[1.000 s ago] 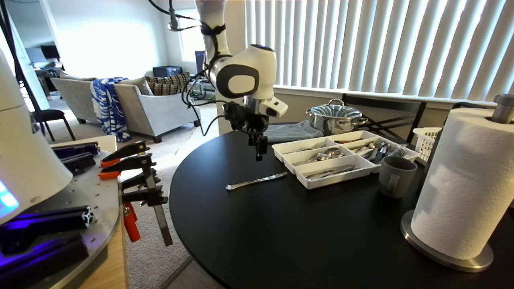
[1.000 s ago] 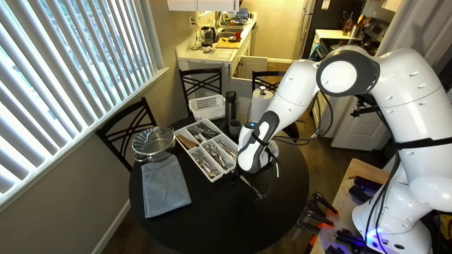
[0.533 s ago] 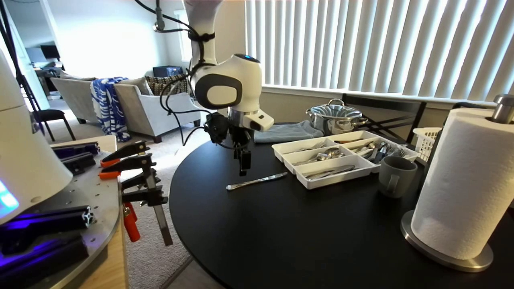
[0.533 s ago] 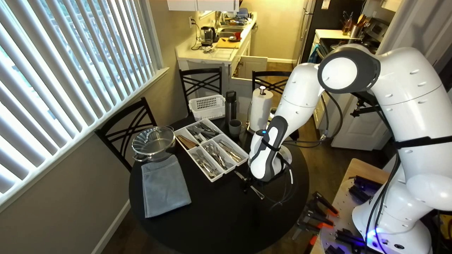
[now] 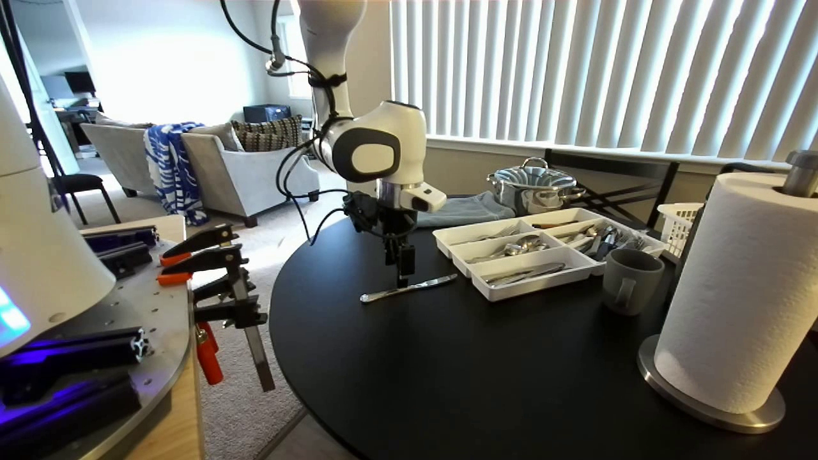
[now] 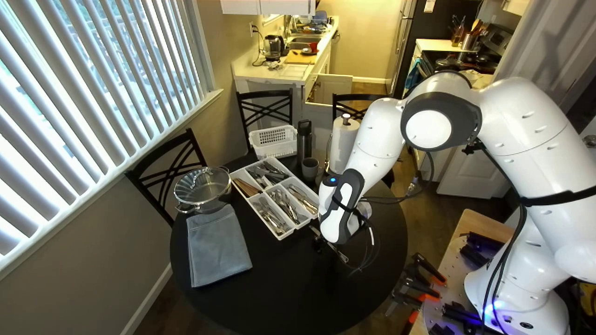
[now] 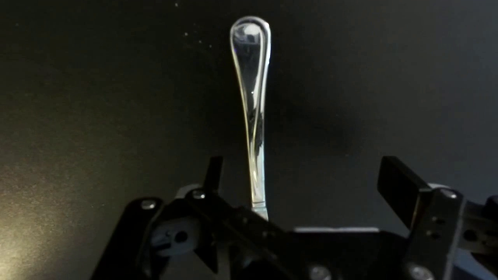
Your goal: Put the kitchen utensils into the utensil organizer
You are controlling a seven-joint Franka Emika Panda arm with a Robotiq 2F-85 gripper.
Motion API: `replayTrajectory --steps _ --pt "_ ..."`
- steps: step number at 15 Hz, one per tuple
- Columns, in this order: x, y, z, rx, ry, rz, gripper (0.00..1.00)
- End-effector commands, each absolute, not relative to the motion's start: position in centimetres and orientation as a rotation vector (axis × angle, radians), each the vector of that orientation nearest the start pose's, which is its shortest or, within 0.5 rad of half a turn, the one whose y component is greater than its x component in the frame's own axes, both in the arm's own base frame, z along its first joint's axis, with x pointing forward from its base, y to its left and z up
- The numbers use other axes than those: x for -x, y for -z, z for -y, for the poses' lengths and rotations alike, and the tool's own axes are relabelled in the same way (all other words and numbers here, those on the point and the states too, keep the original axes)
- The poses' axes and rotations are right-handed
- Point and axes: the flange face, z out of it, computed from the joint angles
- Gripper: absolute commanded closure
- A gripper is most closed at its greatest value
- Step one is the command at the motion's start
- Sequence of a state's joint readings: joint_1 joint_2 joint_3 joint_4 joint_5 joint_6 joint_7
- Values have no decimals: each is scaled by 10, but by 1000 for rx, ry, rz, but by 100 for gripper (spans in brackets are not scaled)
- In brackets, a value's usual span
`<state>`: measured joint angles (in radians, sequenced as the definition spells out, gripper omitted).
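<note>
Pointing down over the round black table (image 5: pixel 486 377), my gripper (image 7: pixel 303 171) gapes wide, holding nothing. In my wrist view the silver table knife (image 7: pixel 255 116) lies between its jaws, clear of both, nearer the jaw at nine o'clock, handle end toward twelve. In an exterior view the utensil organizer (image 5: pixel 540 283), cutlery (image 5: pixel 529 243) in its compartments, sits between two and three o'clock from the knife.

At the edge of the round black table (image 5: pixel 511 377), a shiny pot (image 6: pixel 202 188) stands just beside a folded grey cloth (image 6: pixel 219 249). A dark grey mug (image 5: pixel 629 278) stands upright near a paper towel roll (image 5: pixel 735 294) (white, on a metal holder (image 5: pixel 763 416)). In an exterior view, a dark bottle (image 6: pixel 304 142) stands beside a white basket (image 6: pixel 274 148). A blue-and-white blanket (image 5: pixel 174 172) drapes over a light sofa (image 5: pixel 255 176).
</note>
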<state>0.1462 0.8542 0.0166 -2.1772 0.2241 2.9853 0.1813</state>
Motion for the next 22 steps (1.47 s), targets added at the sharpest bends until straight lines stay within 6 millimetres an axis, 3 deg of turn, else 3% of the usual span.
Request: replayTrajectory --steps 1,3,4,6,11,16,22 --pt "-501 26 -67 3106 -115 -384 0" --pt "-503 36 -66 3103 -112 -386 0" --pt "-504 40 -65 3105 -111 -383 25" --pt "-506 43 -65 3108 -106 -379 32" --pt "-508 39 -68 3111 -84 -371 65" --pt "-515 18 -81 3136 -17 -308 97" --pt "-519 -27 -99 3153 139 -169 95"
